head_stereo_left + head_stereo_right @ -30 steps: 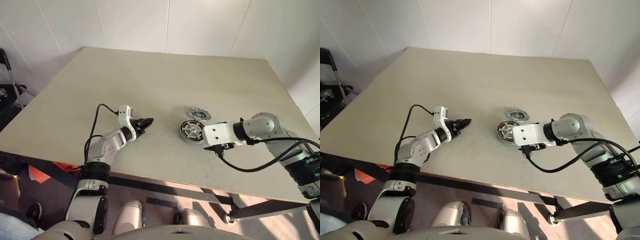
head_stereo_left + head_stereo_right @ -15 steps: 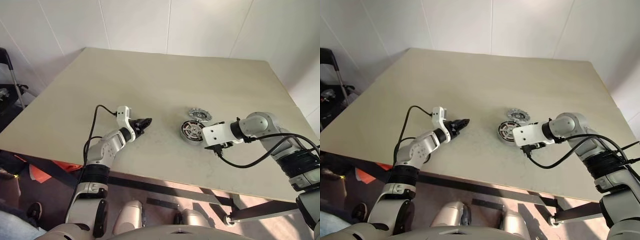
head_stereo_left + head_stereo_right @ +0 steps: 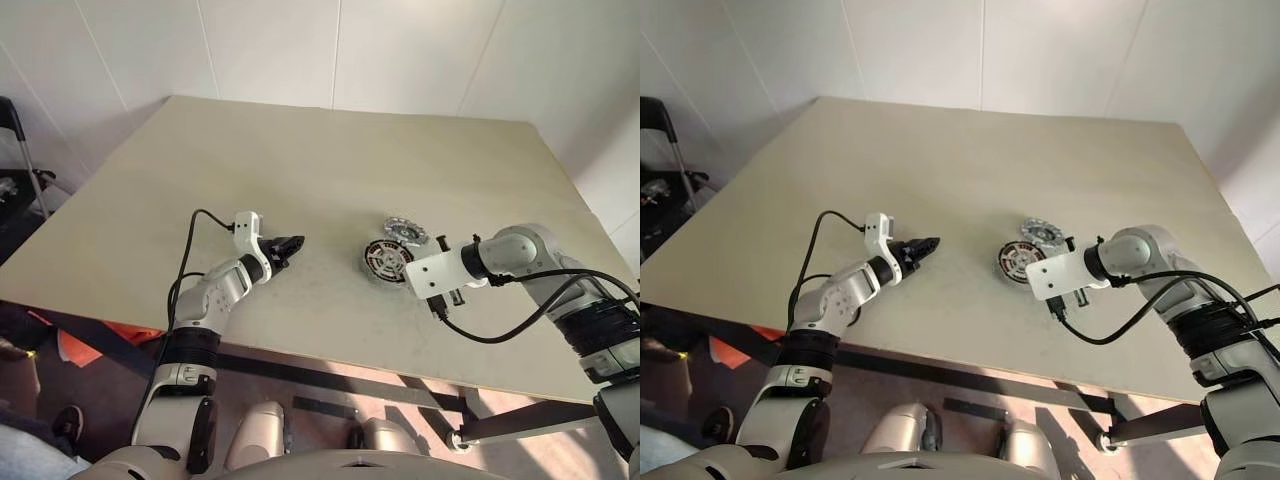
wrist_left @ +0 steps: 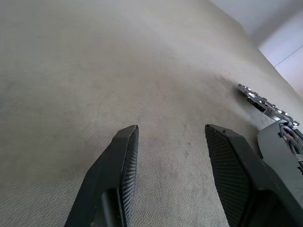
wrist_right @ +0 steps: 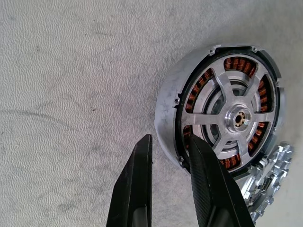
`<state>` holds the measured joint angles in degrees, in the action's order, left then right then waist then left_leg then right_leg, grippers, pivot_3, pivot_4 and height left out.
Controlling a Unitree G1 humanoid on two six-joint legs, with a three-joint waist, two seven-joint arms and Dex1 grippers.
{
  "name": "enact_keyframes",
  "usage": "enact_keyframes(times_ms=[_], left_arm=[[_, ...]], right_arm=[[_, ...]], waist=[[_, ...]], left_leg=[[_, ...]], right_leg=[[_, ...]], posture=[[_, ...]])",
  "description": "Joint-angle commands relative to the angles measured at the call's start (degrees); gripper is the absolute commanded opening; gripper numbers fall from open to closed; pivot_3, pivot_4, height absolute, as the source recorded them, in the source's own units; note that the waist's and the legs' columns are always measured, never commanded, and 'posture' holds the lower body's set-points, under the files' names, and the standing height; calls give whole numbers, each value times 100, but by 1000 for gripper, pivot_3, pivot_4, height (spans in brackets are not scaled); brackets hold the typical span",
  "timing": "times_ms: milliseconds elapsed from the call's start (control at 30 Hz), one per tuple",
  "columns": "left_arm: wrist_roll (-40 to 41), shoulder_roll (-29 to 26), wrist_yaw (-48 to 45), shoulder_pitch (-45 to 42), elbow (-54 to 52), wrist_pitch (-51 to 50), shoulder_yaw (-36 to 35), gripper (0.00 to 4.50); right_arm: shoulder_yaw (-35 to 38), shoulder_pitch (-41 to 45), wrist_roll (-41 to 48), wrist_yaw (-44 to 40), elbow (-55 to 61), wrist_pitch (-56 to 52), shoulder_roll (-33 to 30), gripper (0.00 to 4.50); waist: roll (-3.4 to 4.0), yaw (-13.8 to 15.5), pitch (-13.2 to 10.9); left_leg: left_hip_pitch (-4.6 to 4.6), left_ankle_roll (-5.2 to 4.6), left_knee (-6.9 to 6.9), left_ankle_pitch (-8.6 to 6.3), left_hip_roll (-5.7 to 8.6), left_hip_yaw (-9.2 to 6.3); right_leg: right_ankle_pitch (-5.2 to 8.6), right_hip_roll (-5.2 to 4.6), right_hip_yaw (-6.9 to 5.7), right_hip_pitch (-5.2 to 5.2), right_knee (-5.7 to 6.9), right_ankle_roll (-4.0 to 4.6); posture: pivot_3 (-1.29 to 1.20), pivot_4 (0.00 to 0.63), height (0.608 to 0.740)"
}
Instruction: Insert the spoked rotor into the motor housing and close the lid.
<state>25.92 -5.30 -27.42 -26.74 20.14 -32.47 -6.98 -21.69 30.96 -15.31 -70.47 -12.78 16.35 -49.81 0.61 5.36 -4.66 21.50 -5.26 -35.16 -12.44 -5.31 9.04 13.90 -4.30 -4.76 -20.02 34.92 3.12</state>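
The motor housing, a round ring lined with copper coils, lies on the table right of centre. The spoked rotor sits inside it, silver spokes and hub up. My right gripper points down at the housing's near edge. One finger is outside the silver wall, the other over the rim, pinched narrow on it. The lid, a ribbed grey disc, leans tilted against the housing's far side. My left gripper hovers open to the left of the housing, with nothing between its fingers.
A black cable loops from my right wrist back along my right arm. A dark frame stands off the table's left side. Pale walls rise close behind the table's far edge.
My right gripper's fingers have closed in on the housing's rim. The housing and the lid have shifted slightly to the right. The left arm has stayed still.
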Motion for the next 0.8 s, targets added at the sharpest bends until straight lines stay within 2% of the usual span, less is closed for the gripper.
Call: enact_keyframes(times_ms=[33, 133, 367, 467, 633, 800], left_arm=[[-9, 12, -16, -115, -65, 73, 3, 2370], [-12, 12, 0, -95, -75, 83, -9, 2370], [-14, 37, 42, -34, -95, 120, -41, 2370], [-14, 50, 63, 15, -115, 135, -49, 2370], [-19, 75, 98, 94, -172, 147, -62, 2370], [-19, 59, 119, 136, -215, 145, -91, 2370]], right_arm=[[-93, 27, -181, 10, -188, -94, 47, 892], [-43, 59, -209, 50, -190, -218, 73, 82], [191, 57, 231, -290, 203, -1048, 11, 8], [456, 73, 865, -609, 805, -2502, 159, 8], [692, 262, 1916, -924, 2074, -5088, 364, 8], [583, 619, 2359, -401, 2571, -6897, 785, 8]], waist=[[-1, -4, 1], [-11, -8, 3], [-7, -2, 3], [-5, 11, 2], [1, 22, 4], [7, 24, 5]], left_leg=[[-6, 0, 0, 0, 0, 0], [-31, 2, 1, -1, -2, 0], [-38, 4, 1, 0, -2, 0], [-28, 2, 4, -1, -2, 0], [43, -21, 3, 10, -3, 0], [59, -15, 1, 11, -5, 0]], right_leg=[[0, 0, 0, 6, 0, 0], [0, 0, 0, 31, -2, 0], [-1, 0, 1, 40, -4, 1], [-1, 0, 0, 34, -9, 2], [-2, 0, -1, -43, 0, 2], [-2, 0, -2, -64, 8, 2]], posture=[[0, 0, 740], [0, 0, 740], [0, 0, 740], [0, 0, 740], [0, 0, 740], [0, 0, 740]])
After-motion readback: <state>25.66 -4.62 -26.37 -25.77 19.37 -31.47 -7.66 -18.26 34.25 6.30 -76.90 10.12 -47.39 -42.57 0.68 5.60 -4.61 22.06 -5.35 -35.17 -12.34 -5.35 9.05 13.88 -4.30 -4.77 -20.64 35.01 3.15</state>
